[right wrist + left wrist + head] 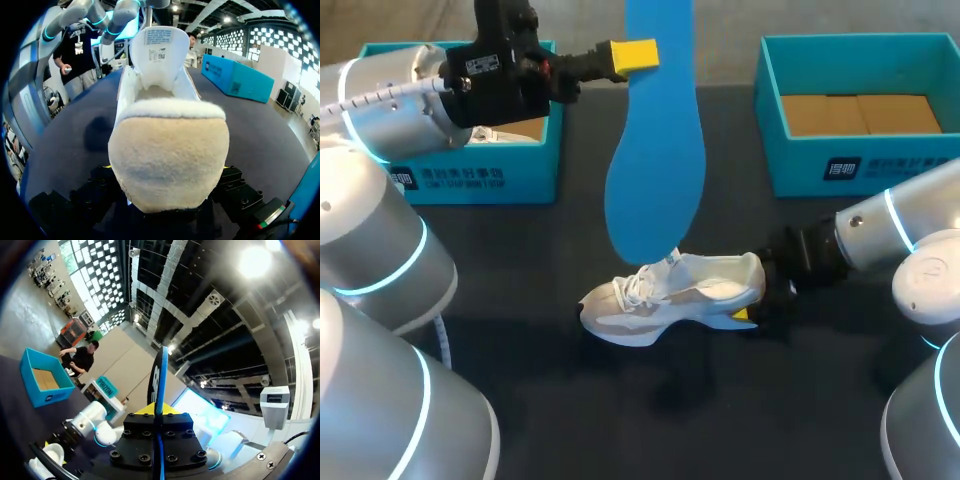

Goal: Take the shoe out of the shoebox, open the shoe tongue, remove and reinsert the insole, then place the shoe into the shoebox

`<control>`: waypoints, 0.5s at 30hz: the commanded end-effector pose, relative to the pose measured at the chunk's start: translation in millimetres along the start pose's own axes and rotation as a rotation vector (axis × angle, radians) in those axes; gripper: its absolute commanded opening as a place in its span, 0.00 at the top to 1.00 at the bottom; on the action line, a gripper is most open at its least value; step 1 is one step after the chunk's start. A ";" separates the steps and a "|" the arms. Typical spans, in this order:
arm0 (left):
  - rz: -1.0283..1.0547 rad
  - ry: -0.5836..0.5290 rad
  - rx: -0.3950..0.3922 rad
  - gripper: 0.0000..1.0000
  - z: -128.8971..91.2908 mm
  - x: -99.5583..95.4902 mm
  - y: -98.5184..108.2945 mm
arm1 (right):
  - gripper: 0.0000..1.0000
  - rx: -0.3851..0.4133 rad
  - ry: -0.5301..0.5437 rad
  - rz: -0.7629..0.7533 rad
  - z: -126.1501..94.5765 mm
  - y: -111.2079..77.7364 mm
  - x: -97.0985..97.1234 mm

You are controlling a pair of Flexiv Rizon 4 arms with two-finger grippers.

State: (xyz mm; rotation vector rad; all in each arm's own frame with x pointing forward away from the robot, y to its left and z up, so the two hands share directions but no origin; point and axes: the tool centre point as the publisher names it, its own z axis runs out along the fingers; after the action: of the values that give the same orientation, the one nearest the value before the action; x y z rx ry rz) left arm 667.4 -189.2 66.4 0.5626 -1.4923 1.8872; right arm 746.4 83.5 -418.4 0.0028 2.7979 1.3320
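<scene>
Head view: L arm [400, 110] is coming in from the left w/ the L gripper [633, 55] up high over the table [520, 380]. It's pinching the narrow middle of the blue insole [655, 170], closed down to about the insole's thickness. Insole is hanging near vertical, wide end down, lower edge just over the laces of the white shoe [670, 295]. Shoe is sitting on its sole mid-table, toe to the left, heel toward the R arm [890, 235]. R gripper [758, 298] is sitting right at the heel; can't tell from here whether it's clamping. Two teal boxes are standing along the far edge. L shoebox [485, 170] is behind the L arm. R shoebox [860, 150] is open, w/ brown cardboard [860, 112] showing inside. Shoe is lying outside both.

L wrist view: insole is showing edge-on, running straight out from between the yellow tips, both pressing on it. R shoebox and R arm are showing beyond, down on the dark table.

R wrist view: shoe's fuzzy heel is filling the space right ahead of the R gripper and hiding it, so grip state is unclear here too. Tongue [160, 50] is standing upright, opening of the shoe showing. A teal shoebox is sitting well apart, off past the shoe.
</scene>
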 end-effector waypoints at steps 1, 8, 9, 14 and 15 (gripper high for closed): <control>-0.002 0.021 -0.012 1.00 3.1 -3.5 -7.2 | 1.00 0.004 -0.001 0.000 1.0 0.7 0.0; 0.009 0.045 0.010 1.00 0.8 -0.4 -10.2 | 1.00 0.004 -0.001 0.000 1.0 0.7 0.0; 0.018 0.042 0.009 1.00 0.1 -0.5 -10.7 | 1.00 0.004 -0.001 0.000 1.0 0.7 0.0; 0.018 0.046 0.014 1.00 -2.4 -1.5 -10.5 | 1.00 0.004 -0.001 0.000 1.0 0.7 0.0; 0.020 0.044 0.016 1.00 -2.7 -2.1 -10.4 | 1.00 0.004 -0.001 0.000 1.0 0.7 0.0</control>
State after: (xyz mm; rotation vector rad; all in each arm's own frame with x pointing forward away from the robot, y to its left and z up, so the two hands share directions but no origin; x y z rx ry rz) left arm 676.3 -185.2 73.3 0.5123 -1.4615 1.9136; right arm 746.4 83.5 -418.4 0.0028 2.7979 1.3321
